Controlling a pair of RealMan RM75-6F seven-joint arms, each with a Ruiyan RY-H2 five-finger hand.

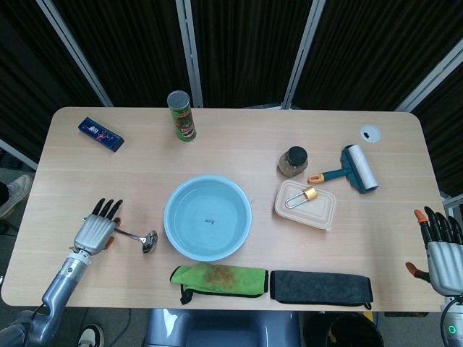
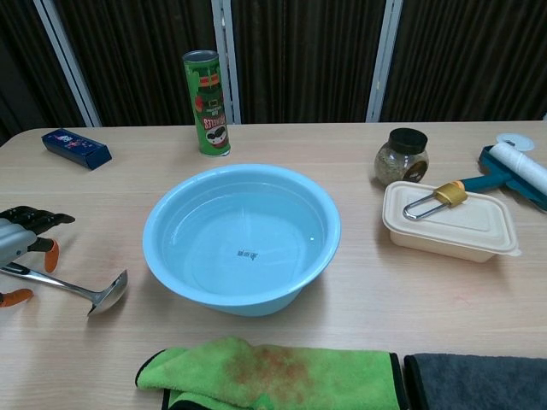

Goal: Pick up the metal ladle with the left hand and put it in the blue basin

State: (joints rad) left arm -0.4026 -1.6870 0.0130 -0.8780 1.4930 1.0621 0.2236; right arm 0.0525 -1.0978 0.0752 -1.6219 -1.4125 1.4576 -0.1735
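The metal ladle (image 1: 141, 239) lies flat on the table left of the blue basin (image 1: 207, 217), its bowl (image 2: 107, 292) pointing toward the basin (image 2: 242, 237). My left hand (image 1: 95, 229) hovers over the ladle's handle end with fingers stretched out and apart; it holds nothing. In the chest view the left hand (image 2: 21, 239) shows at the left edge, above the handle (image 2: 47, 279). My right hand (image 1: 440, 249) stays at the table's far right edge, fingers spread, empty. The basin holds clear water.
A green chips can (image 1: 181, 116) and a blue box (image 1: 100, 134) stand at the back left. Jar (image 1: 292, 161), lidded food box with padlock (image 1: 304, 204) and lint roller (image 1: 353, 170) sit right of the basin. Green cloth (image 1: 219, 279) and dark cloth (image 1: 320, 286) lie along the front edge.
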